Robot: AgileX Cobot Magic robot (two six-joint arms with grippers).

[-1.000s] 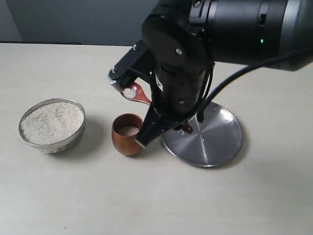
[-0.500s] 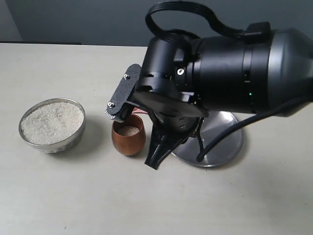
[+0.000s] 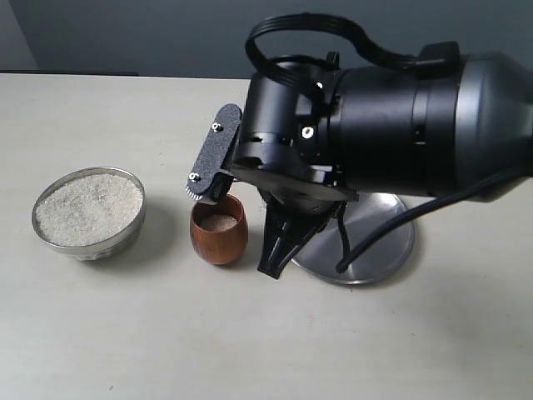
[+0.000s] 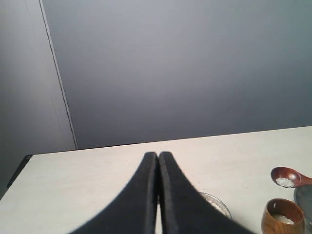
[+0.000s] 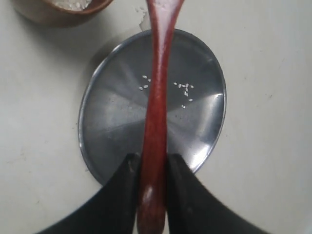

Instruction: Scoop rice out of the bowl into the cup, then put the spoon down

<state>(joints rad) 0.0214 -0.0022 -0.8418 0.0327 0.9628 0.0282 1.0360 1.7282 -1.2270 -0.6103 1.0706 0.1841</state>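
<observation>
My right gripper (image 5: 153, 163) is shut on the handle of the dark wooden spoon (image 5: 158, 92), which runs out over the flat steel plate (image 5: 109, 126) toward the wooden cup (image 5: 58, 10). In the left wrist view the spoon's bowl (image 4: 285, 176) holds a little rice and hovers just above and beside the cup (image 4: 282, 217), which has rice in its bottom. The silver bowl (image 3: 125, 237) heaped with rice (image 3: 87, 208) stands left of the cup (image 3: 218, 237). The right arm hides the spoon in the exterior view. My left gripper (image 4: 157, 156) is shut on nothing, well short of the bowl.
Several loose grains (image 5: 184, 87) lie on the steel plate (image 3: 379, 246), which sits right of the cup, partly under the bulky right arm (image 3: 383, 117). A grey wall (image 4: 170, 68) stands behind the table's far edge.
The right arm has rolled and come down over the steel plate. The spoon's bowl with rice, earlier visible behind the cup, is now hidden by the gripper in the exterior view.
</observation>
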